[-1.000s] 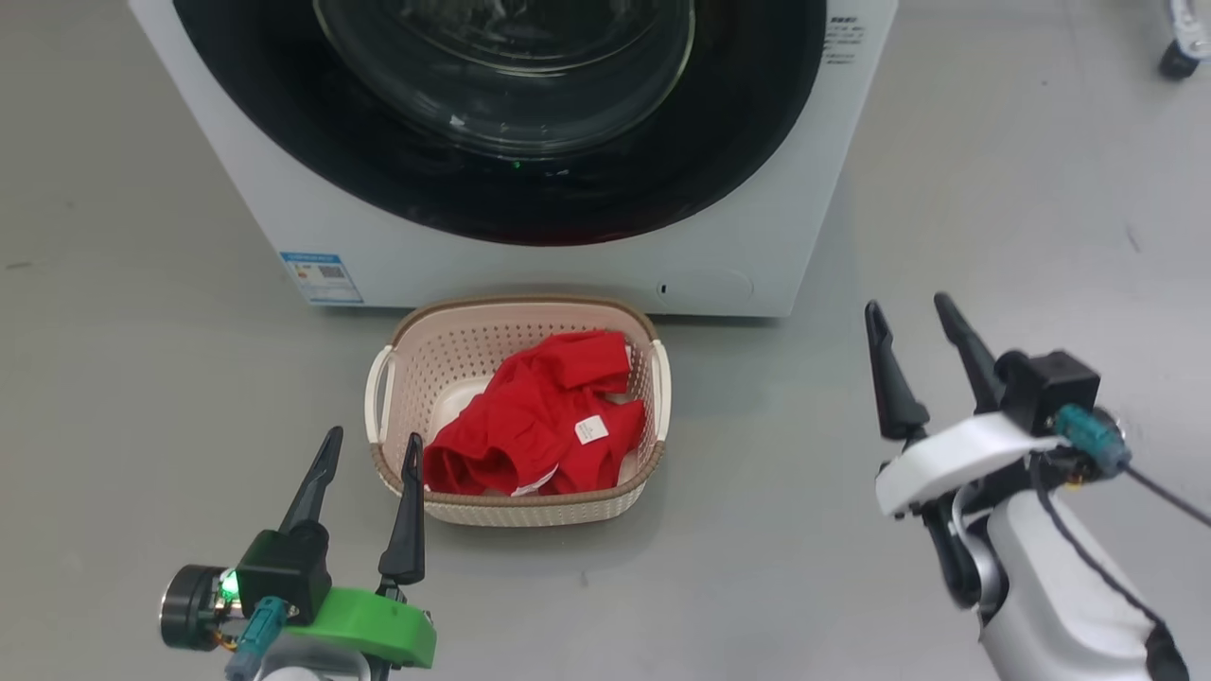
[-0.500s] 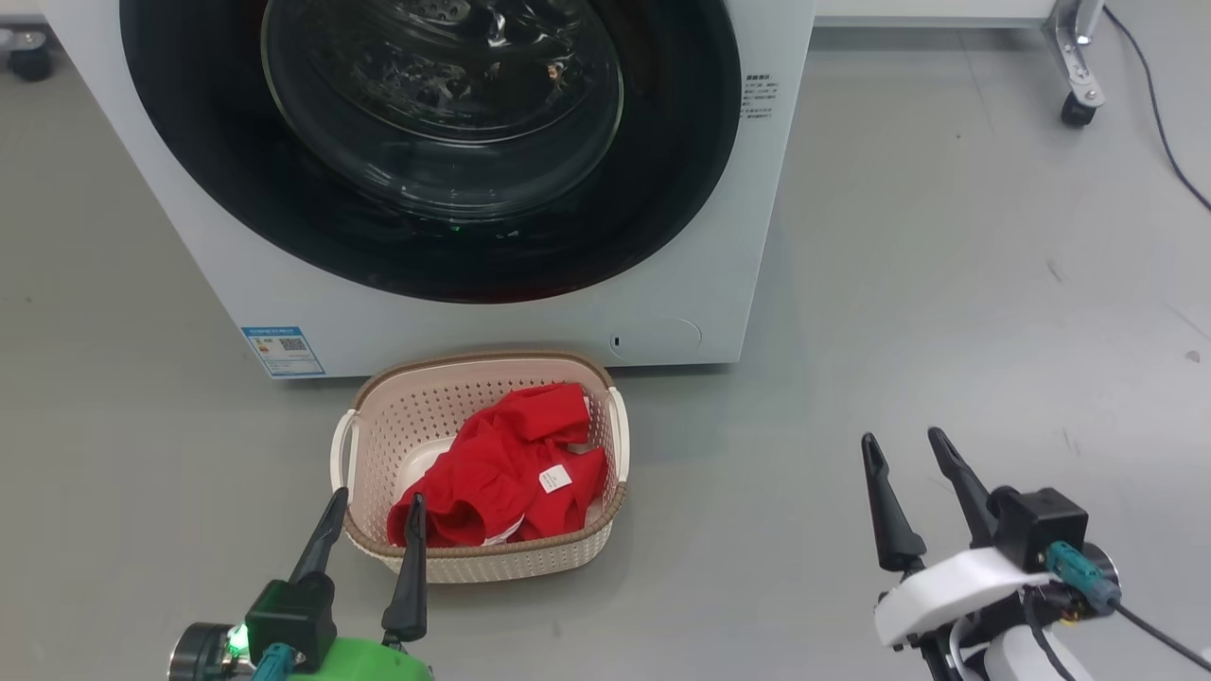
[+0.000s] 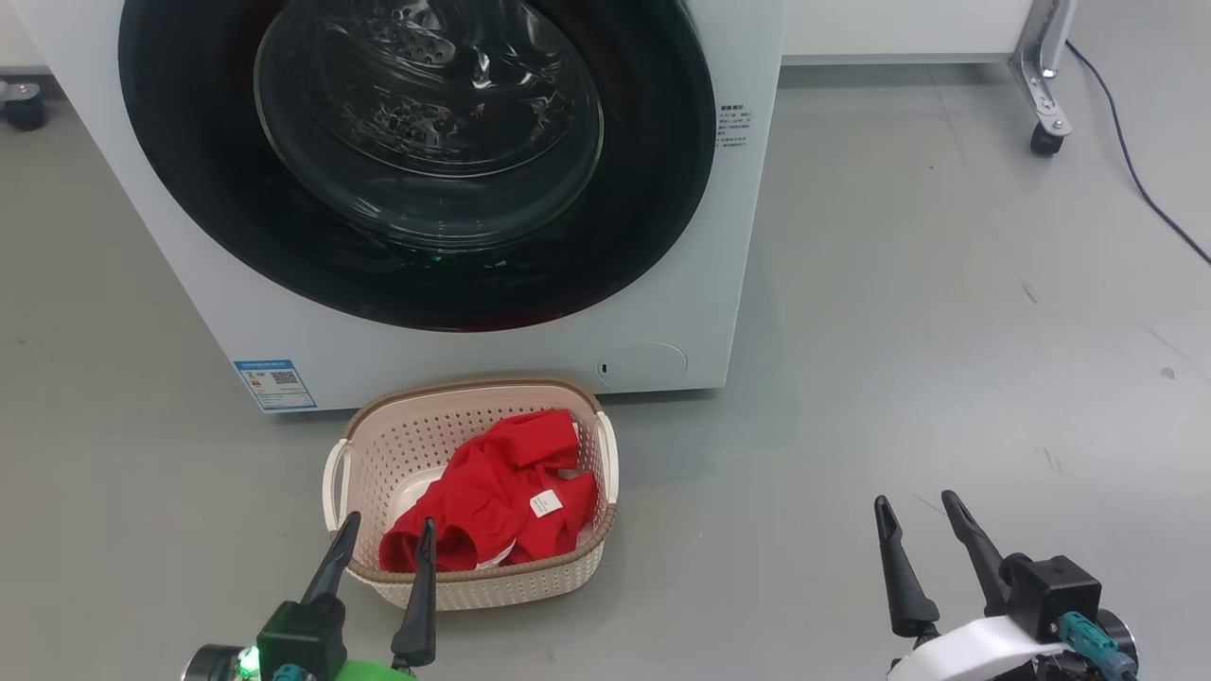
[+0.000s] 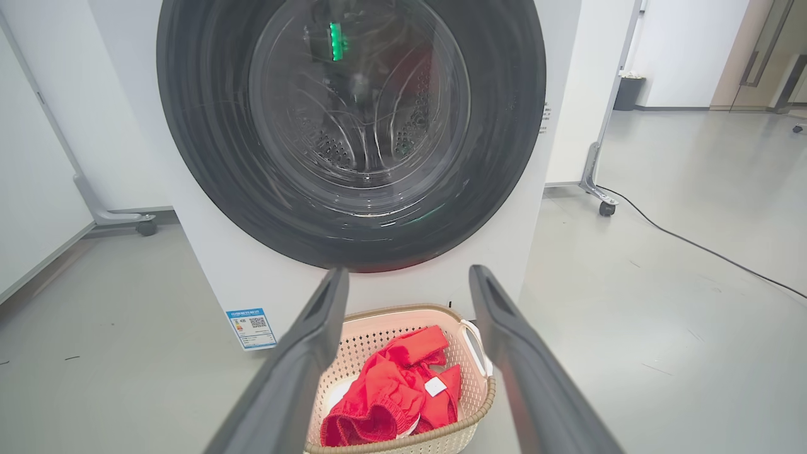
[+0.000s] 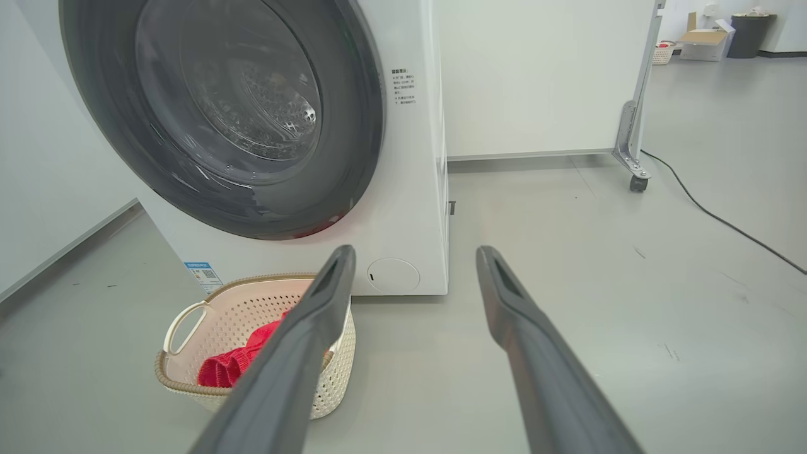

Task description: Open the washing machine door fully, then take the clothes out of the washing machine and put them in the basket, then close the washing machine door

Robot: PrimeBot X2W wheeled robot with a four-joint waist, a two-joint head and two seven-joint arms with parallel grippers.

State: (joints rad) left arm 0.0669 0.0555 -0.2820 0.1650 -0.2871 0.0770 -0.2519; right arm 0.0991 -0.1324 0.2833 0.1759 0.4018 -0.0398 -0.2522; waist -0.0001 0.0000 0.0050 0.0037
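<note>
The washer [image 3: 747, 236] stands at the far side of the grey floor [image 3: 946, 331], its front facing the robot. The round black door [image 3: 653, 189] lies flat against that front. A blue sticker [image 3: 274, 383] sits low at its left corner.

The basket [image 3: 492, 588] sits on the floor just near of the washer, below the door, with its handles pointing left and right. Its long side runs left to right. The clothes [image 3: 492, 487] lie inside as a red heap that runs from the far right corner towards the near left, white tag up.

The left gripper [image 3: 390, 519] is high above the floor, well back on the near side of the basket, its fingers spread and pointing far, towards the washer. In the left wrist view the basket shows between them. They hold nothing.

The right gripper [image 3: 915, 499] is well to the right of the basket, over bare floor. Its fingers are also spread, empty and pointing far.
</note>
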